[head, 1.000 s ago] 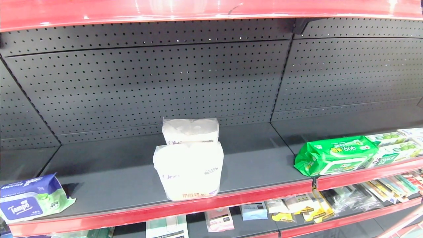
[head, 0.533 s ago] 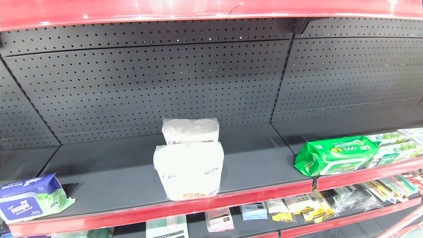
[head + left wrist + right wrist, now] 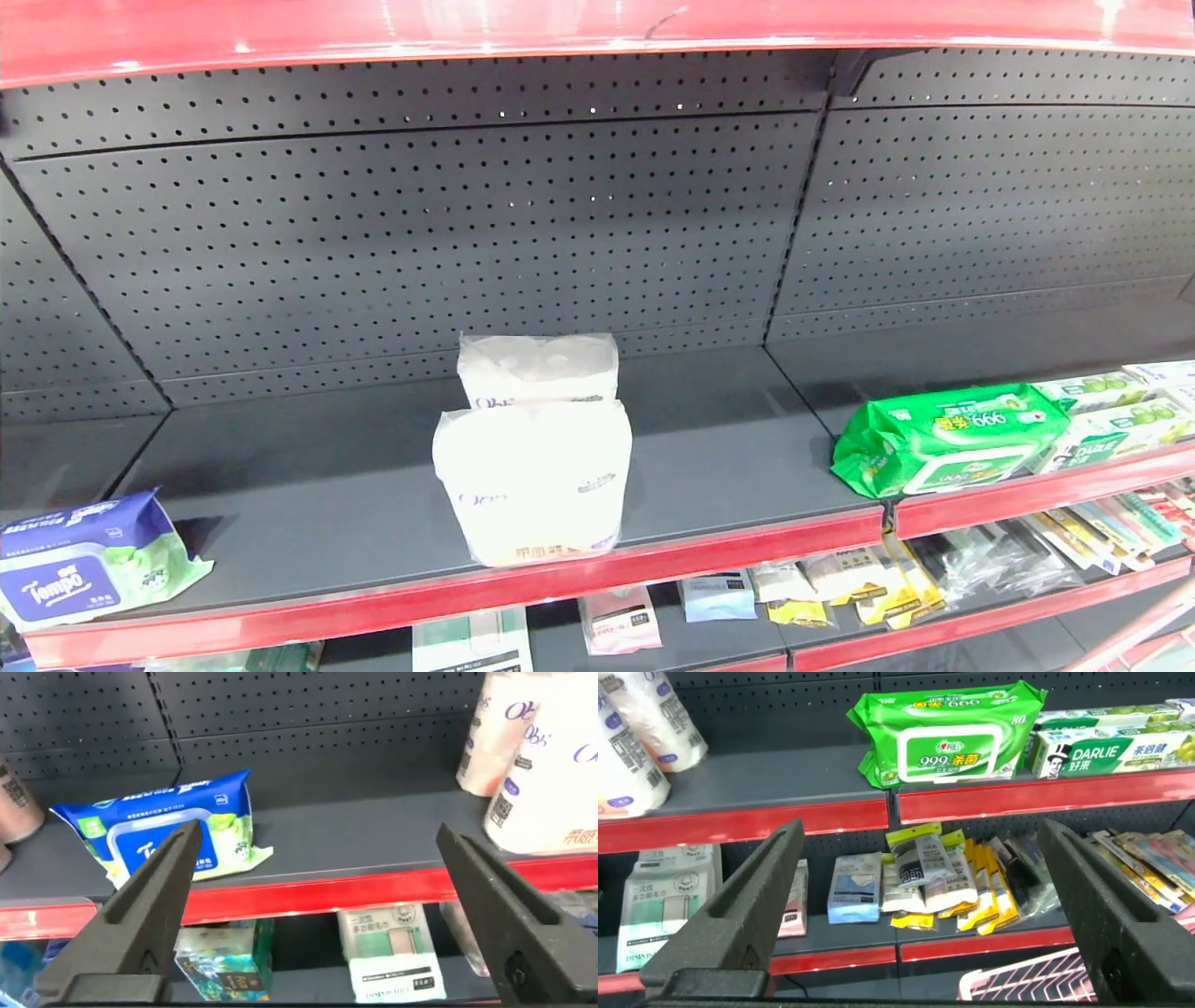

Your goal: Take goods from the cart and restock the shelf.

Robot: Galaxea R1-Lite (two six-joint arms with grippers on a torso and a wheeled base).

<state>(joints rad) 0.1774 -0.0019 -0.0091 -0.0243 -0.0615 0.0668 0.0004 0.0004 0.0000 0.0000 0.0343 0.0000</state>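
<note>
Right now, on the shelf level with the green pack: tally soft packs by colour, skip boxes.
White: 4, front roll pack, rear roll pack, two roll packs at the far left
Green: 1, green wipes pack
Blue: 1, blue wipes pack
Total: 6

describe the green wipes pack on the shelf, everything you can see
The green soft-plastic wipes pack stands on its long side, label facing front, at the front edge of the dark grey metal shelf. A white-rimmed flap lid sits shut on the front; both ends are crimped. Green-and-white cartons lie close on the robot's right.
</note>
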